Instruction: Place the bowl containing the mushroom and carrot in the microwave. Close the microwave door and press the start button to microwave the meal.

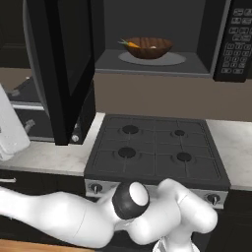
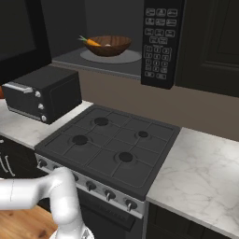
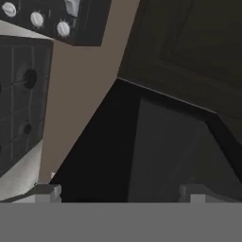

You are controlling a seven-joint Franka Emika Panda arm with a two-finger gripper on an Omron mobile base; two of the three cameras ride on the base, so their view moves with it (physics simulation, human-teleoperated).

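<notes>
And here we are: the wide, dark-brown wooden bowl (image 1: 147,47) sits inside the big black microwave (image 1: 197,37), upper centre of the left base view, resting on the grey round turntable (image 1: 170,59), with the bright orange carrot (image 1: 131,44) poking over its left rim and the whitish mushroom (image 1: 153,47) just peeking beside it. That placement looks finished, so the job now reads as the door. The big black microwave door (image 1: 64,59) hangs swung wide open down the left of that view, jutting out over the pale marble counter (image 1: 44,157) so the cavity stays reachable. The arm sweeps off low to the left, likely going round behind that panel to push it shut. In the hand view the gripper (image 3: 120,194) has its two small light-grey fingertips (image 3: 45,193) spread as far apart as they go, nothing between them, facing a broad dark slab, probably the door, though I can't be sure. The right base view offers what the left doesn't: the pale-buttoned keypad (image 2: 158,42) face-on, where the start button lives, plus the smaller black toaster oven (image 2: 44,93) with knobs at middle left, beside the dark gas stove (image 2: 109,144).
</notes>
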